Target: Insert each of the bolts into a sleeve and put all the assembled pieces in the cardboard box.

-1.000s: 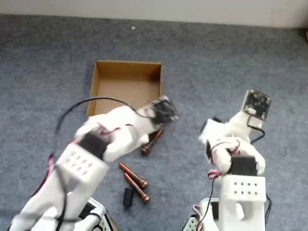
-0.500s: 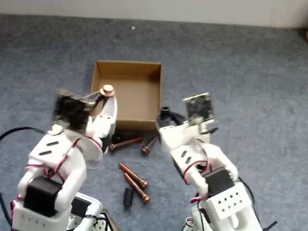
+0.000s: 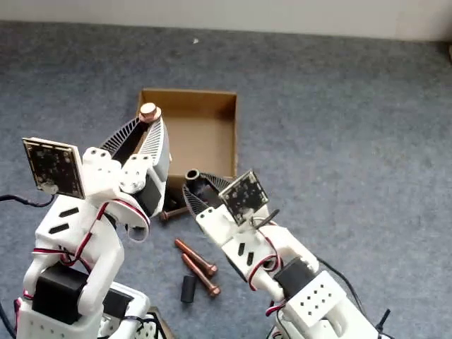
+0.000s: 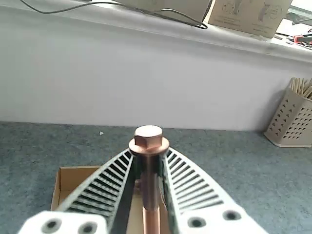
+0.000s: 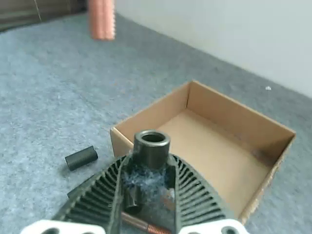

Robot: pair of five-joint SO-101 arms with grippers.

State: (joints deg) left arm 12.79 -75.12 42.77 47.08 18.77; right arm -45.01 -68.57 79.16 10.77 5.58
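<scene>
My left gripper (image 3: 147,128) is shut on a copper bolt (image 3: 148,111), held upright with its hex head (image 4: 148,139) above the fingertips, over the cardboard box's near left corner. The open cardboard box (image 3: 212,138) holds nothing. My right gripper (image 3: 195,186) is shut on a black sleeve (image 3: 192,175) with its bore facing up (image 5: 151,144), just in front of the box's near wall (image 5: 146,119). The bolt's threaded end (image 5: 102,19) hangs above and off to one side of the sleeve.
Two copper bolts (image 3: 195,256) (image 3: 202,275) lie side by side on the grey carpet between the arms, another bolt (image 3: 172,212) lies near the box front. A loose black sleeve (image 3: 188,288) rests near the bases, a further sleeve (image 5: 81,157) lies by the box.
The left arm swung back left and lifted the bolt upright, then raised it further. The right arm moved left with the sleeve to the box's front wall.
</scene>
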